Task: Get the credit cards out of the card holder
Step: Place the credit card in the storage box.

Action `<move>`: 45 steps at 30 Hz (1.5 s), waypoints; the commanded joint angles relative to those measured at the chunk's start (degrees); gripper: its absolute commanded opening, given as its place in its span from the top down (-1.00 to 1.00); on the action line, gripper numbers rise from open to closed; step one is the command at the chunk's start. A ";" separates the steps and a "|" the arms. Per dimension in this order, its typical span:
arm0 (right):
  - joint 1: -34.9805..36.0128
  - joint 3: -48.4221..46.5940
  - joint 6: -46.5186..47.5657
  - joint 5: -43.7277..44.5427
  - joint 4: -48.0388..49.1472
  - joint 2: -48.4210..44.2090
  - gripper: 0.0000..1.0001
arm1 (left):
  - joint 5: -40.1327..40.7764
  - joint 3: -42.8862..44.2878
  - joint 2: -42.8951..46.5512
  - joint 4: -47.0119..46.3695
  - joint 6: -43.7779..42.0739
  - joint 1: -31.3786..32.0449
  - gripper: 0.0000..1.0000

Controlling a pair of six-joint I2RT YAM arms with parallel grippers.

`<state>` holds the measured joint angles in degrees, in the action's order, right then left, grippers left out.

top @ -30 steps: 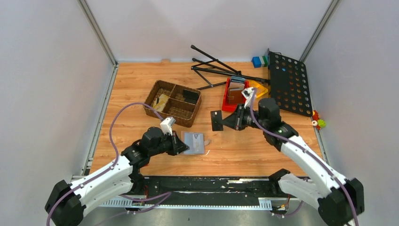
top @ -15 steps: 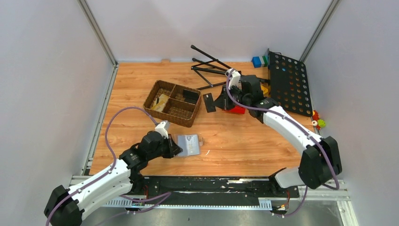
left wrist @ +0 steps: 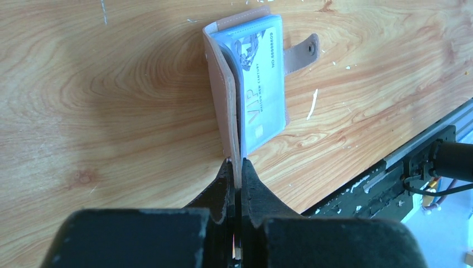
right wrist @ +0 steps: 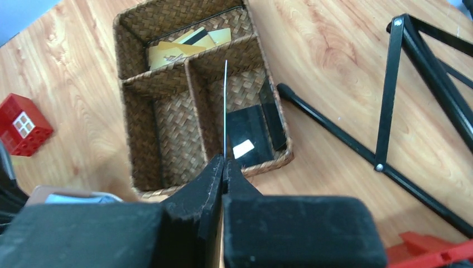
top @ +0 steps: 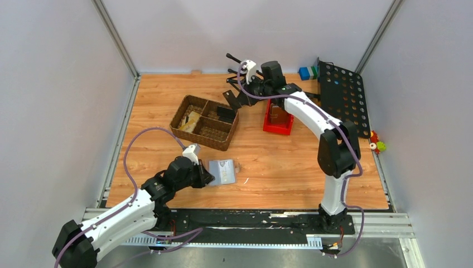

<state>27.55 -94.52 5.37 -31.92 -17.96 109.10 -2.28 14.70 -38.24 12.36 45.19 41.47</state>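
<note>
The right jaws, pinching a black card (top: 230, 100), have swung far and left to the basket's (top: 192, 105) far right corner; the left jaws stay clamped on the card holder (left wrist: 223, 95).

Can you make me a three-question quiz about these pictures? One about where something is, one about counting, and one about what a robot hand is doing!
1. What is the right gripper doing?
A. standing wide open
B. shut on a thin card
C. shut on nothing

2. How many compartments has the basket?
A. two
B. five
C. three

3. Where is the card holder?
A. on the table, at the left gripper
B. in the basket
C. in the right gripper

Answers:
1 B: its fingers pinch a card seen edge-on.
2 C: woven dividers split it into three.
3 A: it lies on the wood, one flap pinched.
</note>
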 commanded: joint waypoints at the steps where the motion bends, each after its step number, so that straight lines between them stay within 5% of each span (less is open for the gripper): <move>1: 0.33 -8.27 6.75 -2.22 -4.13 5.14 1.00 | 2.17 -0.06 0.49 -1.14 -0.29 -0.16 1.00; 14: 1.92 -17.01 9.32 -1.15 -6.65 16.18 0.97 | 3.13 0.42 -1.00 -1.96 -2.29 -0.16 1.00; 19: 2.13 -16.37 9.37 1.22 -6.25 14.53 0.24 | 2.64 0.64 -2.33 -2.69 -2.80 -0.16 1.00; 26: 2.12 -2.17 5.26 6.53 -1.59 -0.29 -0.13 | 0.46 0.80 -2.66 -3.78 -2.91 -0.14 1.00; 31: 2.17 16.07 -0.94 9.23 2.82 -17.92 -0.96 | -1.91 0.85 -2.58 -5.16 -2.84 -0.16 1.00; 45: 2.20 46.80 -16.47 14.67 3.66 -50.27 -0.94 | -14.24 2.42 -1.60 -12.92 -6.07 -0.08 1.00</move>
<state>29.52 -53.67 -4.86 -19.22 -15.99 64.79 -11.88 14.72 -40.80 5.08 41.45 41.47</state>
